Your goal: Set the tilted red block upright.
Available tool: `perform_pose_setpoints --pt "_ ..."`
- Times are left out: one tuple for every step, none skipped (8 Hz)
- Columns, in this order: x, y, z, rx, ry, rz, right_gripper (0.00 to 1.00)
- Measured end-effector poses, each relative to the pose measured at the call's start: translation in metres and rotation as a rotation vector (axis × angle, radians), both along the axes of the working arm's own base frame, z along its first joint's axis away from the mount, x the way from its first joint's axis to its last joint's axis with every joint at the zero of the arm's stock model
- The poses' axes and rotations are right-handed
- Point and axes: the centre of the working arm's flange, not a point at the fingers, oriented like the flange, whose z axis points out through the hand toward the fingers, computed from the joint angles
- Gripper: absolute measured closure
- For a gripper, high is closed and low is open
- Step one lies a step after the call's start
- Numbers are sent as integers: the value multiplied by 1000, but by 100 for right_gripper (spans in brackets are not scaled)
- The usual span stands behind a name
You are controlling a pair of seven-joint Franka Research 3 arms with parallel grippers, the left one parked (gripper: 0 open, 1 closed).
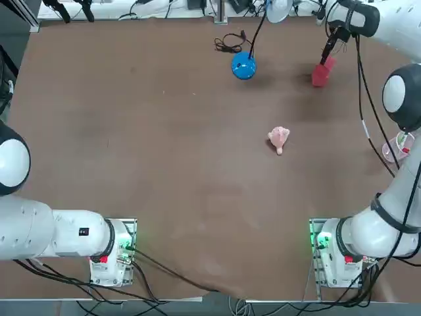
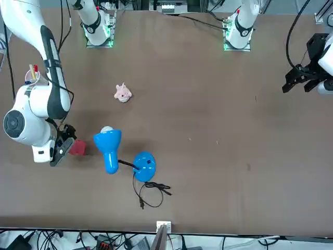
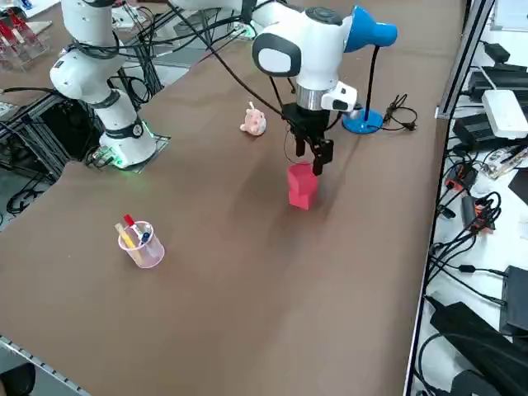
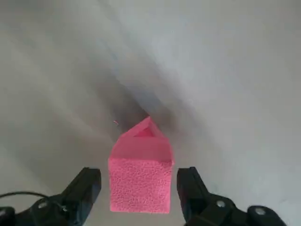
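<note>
The wrist view showed the right gripper (image 4: 140,190) open above the upright foam red block (image 4: 140,176), apart

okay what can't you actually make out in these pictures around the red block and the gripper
- How high the fingers are above the red block: wrist view shows the open right gripper over it, but not the height.
- Block's base on the table: hidden under the block in the wrist view.
- Block in front view: partly behind the gripper.

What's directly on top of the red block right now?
Nothing rests on the red block. The right gripper hangs open well above it, without touching. Its underside is hidden.
</note>
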Motion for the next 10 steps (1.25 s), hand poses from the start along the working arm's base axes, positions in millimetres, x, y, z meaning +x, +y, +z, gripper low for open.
perform_pose_setpoints --pt "0 -1 -1 -1 1 -3 1" --pt "-1 -3 -2 -1 3 -6 1" --pt "-2 -3 -5 -1 0 -7 1" --pt "-3 -4 -8 -1 -6 -6 1" --pt "-4 -4 -11 -1 -9 -6 1" --pt "-4 -4 -13 -1 -9 -6 1" --pt "-4 -4 -13 -1 -10 -6 1" --pt "-4 -4 -16 -1 -10 -6 1" --pt "-5 -4 -19 -1 -9 -7 1" --pt "-5 -4 -23 -1 -5 -7 1"
